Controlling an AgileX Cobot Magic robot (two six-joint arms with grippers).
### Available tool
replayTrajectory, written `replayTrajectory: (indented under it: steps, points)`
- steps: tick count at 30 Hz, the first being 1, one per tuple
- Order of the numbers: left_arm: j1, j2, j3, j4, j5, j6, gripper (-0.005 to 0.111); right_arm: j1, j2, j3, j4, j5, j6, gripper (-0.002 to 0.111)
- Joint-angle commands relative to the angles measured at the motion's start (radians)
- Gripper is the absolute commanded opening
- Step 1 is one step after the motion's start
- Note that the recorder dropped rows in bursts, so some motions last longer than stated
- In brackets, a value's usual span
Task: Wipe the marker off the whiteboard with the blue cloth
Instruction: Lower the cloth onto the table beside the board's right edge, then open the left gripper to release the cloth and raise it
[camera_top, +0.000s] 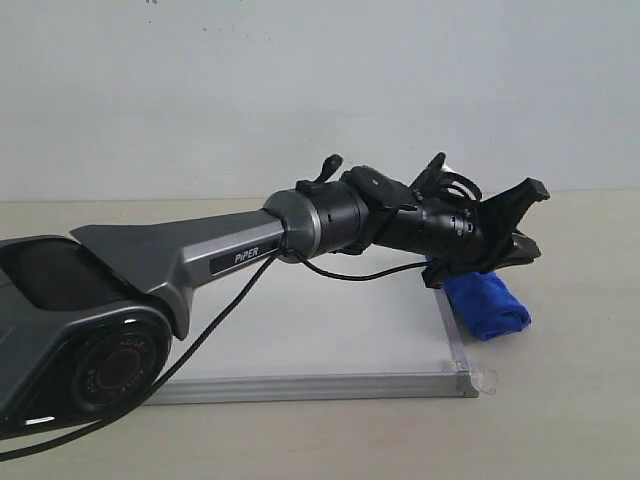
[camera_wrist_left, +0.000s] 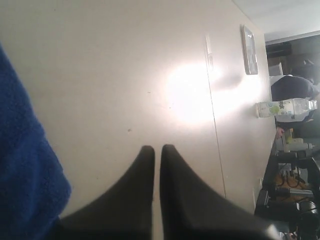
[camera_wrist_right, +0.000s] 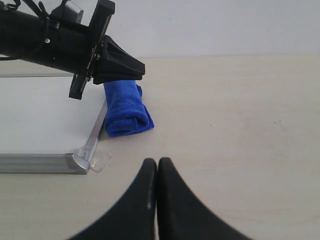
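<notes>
Across the exterior view, the left arm reaches over the flat white board with the thin silver frame (camera_top: 330, 330). Its left hand (camera_top: 530, 248) hangs just above the rolled royal-blue microfibre cloth (camera_top: 488, 305). This cloth lies on the pale bench (camera_top: 580, 400), touching the board's right edge.

Close up in the left wrist view, the left hand (camera_wrist_left: 156, 150) has its dark fingers nearly together and holds nothing. The blue cloth (camera_wrist_left: 25, 150) fills one side.

From the right wrist view, the right hand (camera_wrist_right: 157, 164) is also closed and empty, above the bare bench (camera_wrist_right: 240, 125). The cloth (camera_wrist_right: 126, 112) lies beside the board (camera_wrist_right: 40, 115), partly under the left hand (camera_wrist_right: 137, 67).
</notes>
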Motion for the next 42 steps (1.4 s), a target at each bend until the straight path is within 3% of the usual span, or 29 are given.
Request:
replayTrajectory:
  steps: [1,9,18,32,42]
  points:
    - [-0.016,0.040,-0.007,-0.006,0.002,-0.044,0.004,0.000,-0.005,0.000,-0.002,-0.008,-0.004,0.000]
    - [-0.022,0.061,-0.007,0.057,0.005,-0.068,0.004,0.000,-0.005,0.000,-0.002,-0.008,-0.004,0.000]
    - [-0.018,0.061,-0.007,0.478,0.086,-0.440,0.004,0.000,-0.005,0.000,-0.002,-0.008,-0.004,0.000]
    - [0.002,0.025,-0.014,0.484,0.103,-0.435,0.004,0.000,-0.005,0.000,-0.002,-0.008,-0.004,0.000]
    - [-0.008,-0.037,-0.014,0.443,0.111,-0.227,0.004,0.000,-0.005,0.000,-0.002,-0.008,-0.004,0.000]
